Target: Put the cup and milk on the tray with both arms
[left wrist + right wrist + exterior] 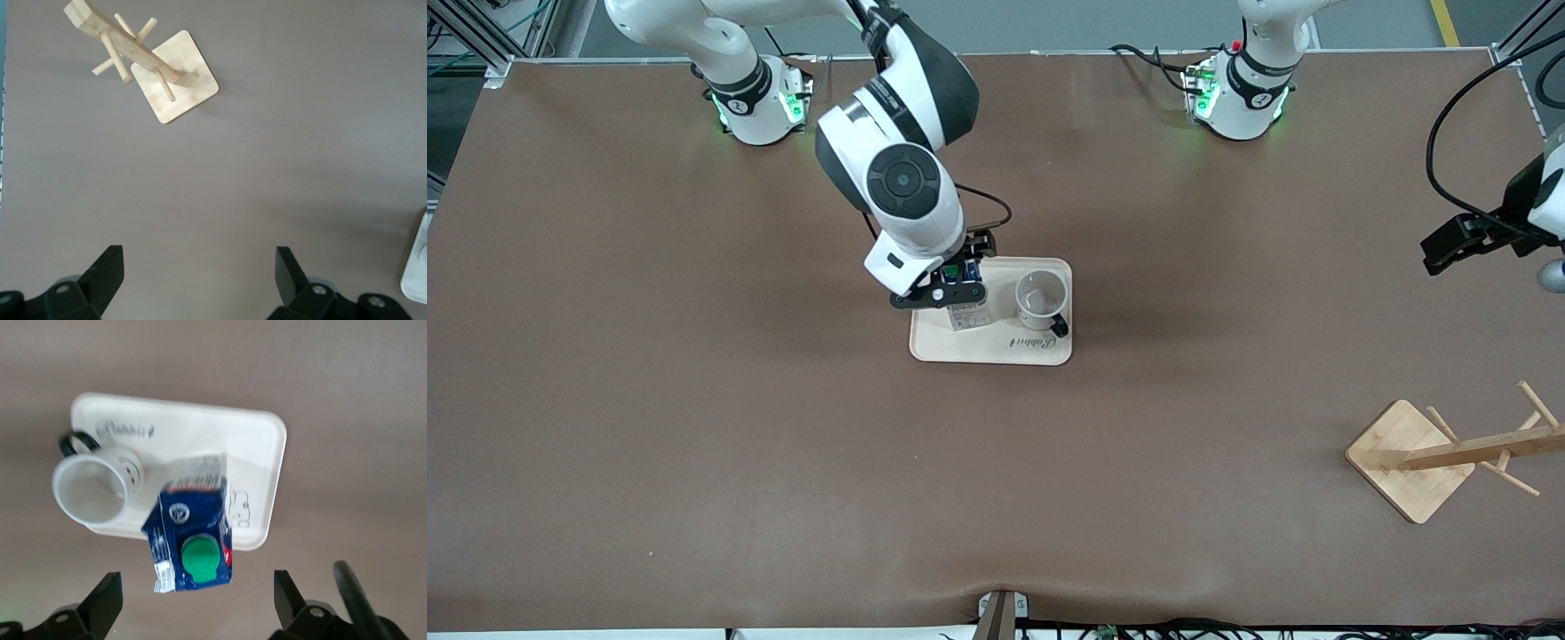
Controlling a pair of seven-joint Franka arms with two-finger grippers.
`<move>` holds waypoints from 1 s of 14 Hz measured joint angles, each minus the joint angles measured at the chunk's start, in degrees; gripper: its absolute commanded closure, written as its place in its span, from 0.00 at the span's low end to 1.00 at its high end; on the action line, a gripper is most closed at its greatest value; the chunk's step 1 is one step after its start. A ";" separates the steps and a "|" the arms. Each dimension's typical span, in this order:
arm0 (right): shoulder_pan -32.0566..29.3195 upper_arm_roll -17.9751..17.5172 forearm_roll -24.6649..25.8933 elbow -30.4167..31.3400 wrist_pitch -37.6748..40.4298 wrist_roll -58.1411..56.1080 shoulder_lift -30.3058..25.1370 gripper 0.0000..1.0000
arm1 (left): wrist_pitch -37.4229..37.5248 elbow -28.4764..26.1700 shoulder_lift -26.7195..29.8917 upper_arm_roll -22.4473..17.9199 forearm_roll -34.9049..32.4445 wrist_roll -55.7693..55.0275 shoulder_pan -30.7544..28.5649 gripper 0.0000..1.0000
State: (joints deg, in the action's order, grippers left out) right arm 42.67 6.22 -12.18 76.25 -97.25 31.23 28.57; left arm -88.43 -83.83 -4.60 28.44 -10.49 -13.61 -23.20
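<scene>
The cream-white tray [996, 351] lies mid-table. The white cup [1040, 298] stands upright on it, toward the left arm's end, with its black handle facing the front camera. The blue-and-white milk carton [967, 313] stands on the tray beside the cup, toward the right arm's end. My right gripper [951, 283] hovers just above the carton, open, its fingers wide of it. The right wrist view shows the carton's green cap [200, 559], the cup [93, 490] and the tray [220, 433]. My left gripper [1449, 244] is open and empty, up over bare table at the left arm's end.
A wooden mug rack with a square base [1409, 458] stands near the table's corner at the left arm's end, nearer to the front camera; it also shows in the left wrist view [175, 77]. The tray's edge [417, 267] shows there too.
</scene>
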 measured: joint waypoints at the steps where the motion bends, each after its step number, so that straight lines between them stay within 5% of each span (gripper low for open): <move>1: -1.58 0.12 0.00 -1.14 0.11 0.00 -0.22 0.00 | 0.30 0.11 0.02 0.03 0.00 0.53 0.00 0.00; 5: -9.94 0.31 -0.01 -2.83 4.22 -0.34 -3.13 0.00 | 1.07 0.20 1.10 -1.90 2.85 6.61 1.01 0.00; 9: -18.02 0.49 0.04 -9.49 12.65 -0.35 -5.32 0.00 | 3.71 -1.21 4.61 -17.07 6.75 8.75 14.68 0.00; 14: -28.83 0.46 -0.03 -14.28 17.93 -0.61 -7.22 0.00 | 4.39 -4.87 7.79 -19.78 6.75 6.84 19.29 0.00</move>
State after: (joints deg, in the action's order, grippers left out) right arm 13.84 6.68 -12.21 61.96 -79.32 30.62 21.35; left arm -84.05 -88.70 3.20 8.67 -3.74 -6.77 -3.91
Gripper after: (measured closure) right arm 0.000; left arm 0.000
